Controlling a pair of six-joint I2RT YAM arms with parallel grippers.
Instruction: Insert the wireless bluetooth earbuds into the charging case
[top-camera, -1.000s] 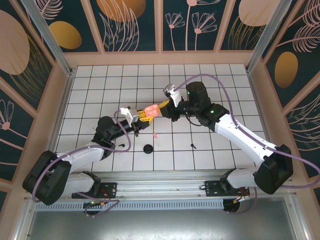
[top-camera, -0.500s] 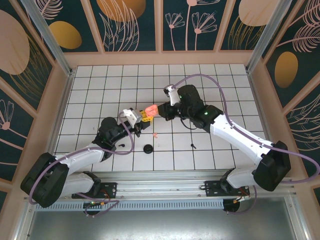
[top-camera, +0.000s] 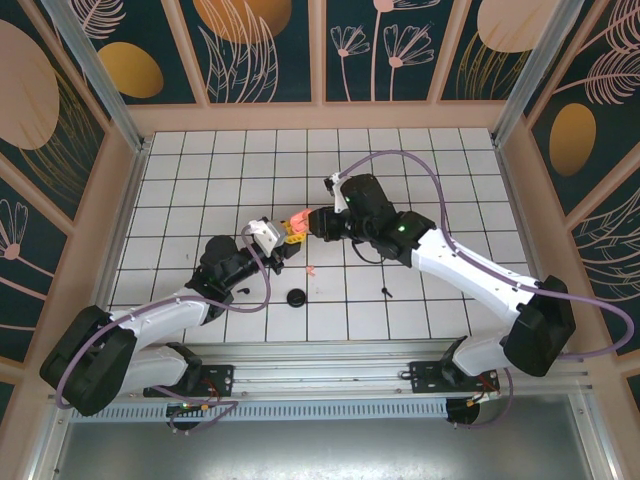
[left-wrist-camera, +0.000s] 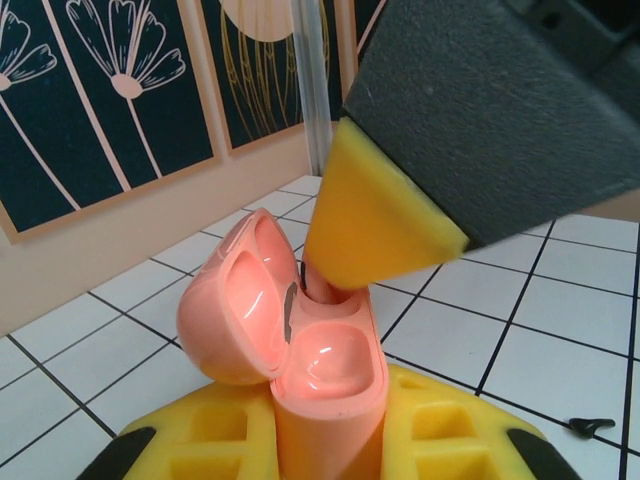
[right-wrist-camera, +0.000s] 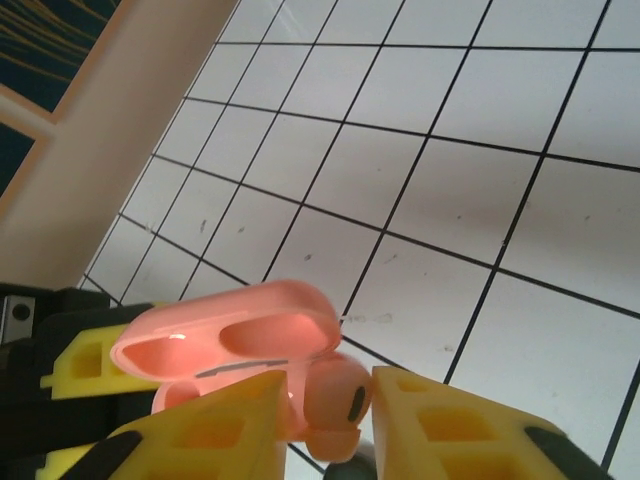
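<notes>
My left gripper (top-camera: 288, 235) is shut on the open salmon-pink charging case (top-camera: 299, 219), which it holds upright above the tiles. In the left wrist view the case (left-wrist-camera: 330, 370) sits between the yellow fingers (left-wrist-camera: 200, 440), lid swung to the left. One socket is bare. A pink earbud (left-wrist-camera: 322, 285) stands in the far socket under my right gripper (top-camera: 315, 222). In the right wrist view that earbud (right-wrist-camera: 340, 395) lies between slightly parted yellow fingers (right-wrist-camera: 460, 420), touching the right one. A second pink earbud (top-camera: 311, 268) and two black earbuds (top-camera: 386, 291) (top-camera: 243, 289) lie on the tiles.
A black round disc (top-camera: 296, 298) rests on the white tiled floor (top-camera: 420, 170) in front of the grippers. A black earbud (left-wrist-camera: 588, 425) shows low at the right in the left wrist view. Wooden walls ring the floor.
My right gripper has moved left onto the case, bringing the pink earbud into a socket, and its fingers have begun to part. The left gripper with the case has stayed in about the same place.
</notes>
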